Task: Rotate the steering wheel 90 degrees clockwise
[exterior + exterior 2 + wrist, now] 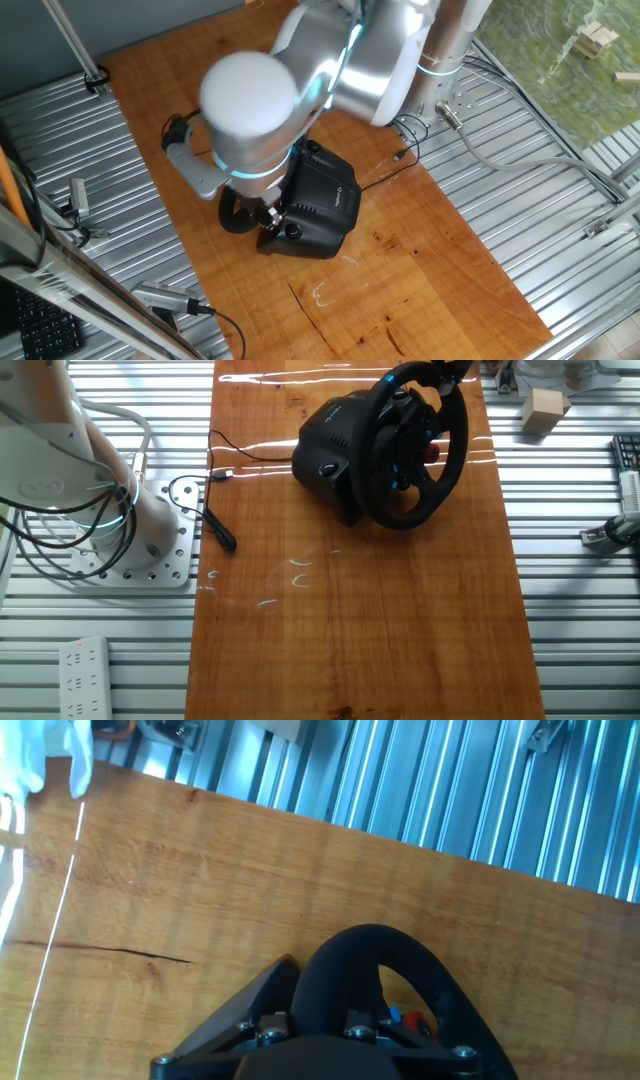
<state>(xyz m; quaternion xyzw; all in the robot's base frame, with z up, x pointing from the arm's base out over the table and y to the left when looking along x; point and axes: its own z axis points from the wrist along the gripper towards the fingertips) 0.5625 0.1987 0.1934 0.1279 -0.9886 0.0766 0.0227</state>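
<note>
Worktop point(350, 630): wooden, carrying the boxy base point(335, 455).
Steering wheel point(452, 455): standing upright on the base.
Fingers point(300, 995): pinching the wheel's rim.

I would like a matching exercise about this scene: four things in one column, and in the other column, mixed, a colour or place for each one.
Things:
1. steering wheel
2. wooden block
3. power strip
4. base

Descriptions:
A. white, on the metal slats by the picture's lower left corner
B. black and boxy, behind the wheel
C. pale, beside the board's far right corner
D. round, thick black rim, red and blue buttons

Pairs: 1-D, 2-C, 3-A, 4-B
</note>
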